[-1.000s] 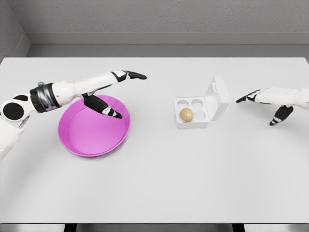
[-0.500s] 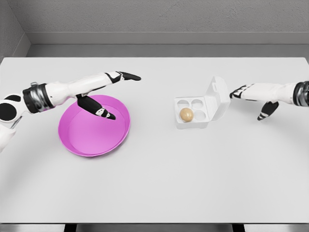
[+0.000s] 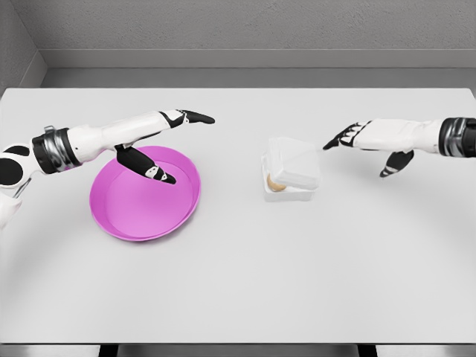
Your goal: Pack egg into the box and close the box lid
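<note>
At frame centre – box lid (image 3: 295, 165) half-lowered over egg (image 3: 274, 184) | right hand (image 3: 355, 137) fingers spread, nothing held | lid best pressed flat – evenly.

A small white box (image 3: 291, 177) is sitting on the table (image 3: 245, 275), a little right of the middle and nearer the far edge than the near one. Its lid (image 3: 295, 165) is tilting down over the base, almost shut, with a gap still showing along its left side. Through that gap a tan egg (image 3: 274, 184) is peeking out, lying in the near-left part of the base; only a sliver of it is showing. The lid is looking pale and slightly see-through, and its raised edge is pointing left
</note>
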Controlling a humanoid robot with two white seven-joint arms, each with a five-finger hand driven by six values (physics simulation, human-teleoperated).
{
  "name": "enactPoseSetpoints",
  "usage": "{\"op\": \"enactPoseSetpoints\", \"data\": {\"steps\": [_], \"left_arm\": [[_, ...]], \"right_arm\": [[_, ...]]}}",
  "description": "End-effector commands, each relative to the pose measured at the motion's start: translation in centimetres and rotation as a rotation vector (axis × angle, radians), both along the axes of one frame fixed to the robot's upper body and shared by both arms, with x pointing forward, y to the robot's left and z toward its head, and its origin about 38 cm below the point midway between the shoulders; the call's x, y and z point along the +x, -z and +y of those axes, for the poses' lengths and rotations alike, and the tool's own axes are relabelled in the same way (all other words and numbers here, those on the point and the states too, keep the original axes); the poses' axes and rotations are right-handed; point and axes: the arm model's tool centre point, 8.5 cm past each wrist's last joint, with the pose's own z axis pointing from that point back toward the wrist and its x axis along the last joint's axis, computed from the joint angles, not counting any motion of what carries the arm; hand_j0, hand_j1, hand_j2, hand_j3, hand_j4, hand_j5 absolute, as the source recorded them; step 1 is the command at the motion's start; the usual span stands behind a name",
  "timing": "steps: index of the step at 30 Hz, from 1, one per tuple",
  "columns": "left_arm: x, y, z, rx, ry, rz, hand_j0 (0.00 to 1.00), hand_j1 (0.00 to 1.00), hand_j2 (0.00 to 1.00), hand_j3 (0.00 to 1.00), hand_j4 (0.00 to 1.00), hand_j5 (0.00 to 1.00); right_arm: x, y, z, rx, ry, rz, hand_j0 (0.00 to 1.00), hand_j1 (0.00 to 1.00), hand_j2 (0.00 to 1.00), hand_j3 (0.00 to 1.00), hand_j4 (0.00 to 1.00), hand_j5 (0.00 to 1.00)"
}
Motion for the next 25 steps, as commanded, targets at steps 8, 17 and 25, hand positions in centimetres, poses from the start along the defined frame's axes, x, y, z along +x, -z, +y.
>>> {"op": "enactPoseSetpoints", "data": {"steps": [8,17,25], "left_arm": [[0.1,0.0,0.1,-0.006,-0.005,0.006,1.00,1.00,1.00,1.00,1.00,1.00],[0.1,0.1,0.3,-0.003,-0.008,0.007,1.00,1.00,1.00,1.00,1.00,1.00],[0.1,0.5,0.7,0.011,-0.019,0.015,1.00,1.00,1.00,1.00,1.00,1.00]], "right_arm": [[0.7,-2.0,-0.4,0.008,0.015,-0.041,1.00,1.00,1.00,1.00,1.00,1.00],[1.1,-3.4,-4.5,0.010,0.119,-0.064,1.00,1.00,1.00,1.00,1.00,1.00],[0.3,-1.9,-6.4,0.014,0.168,-0.031,1.00,1.00,1.00,1.00,1.00,1.00]]}}
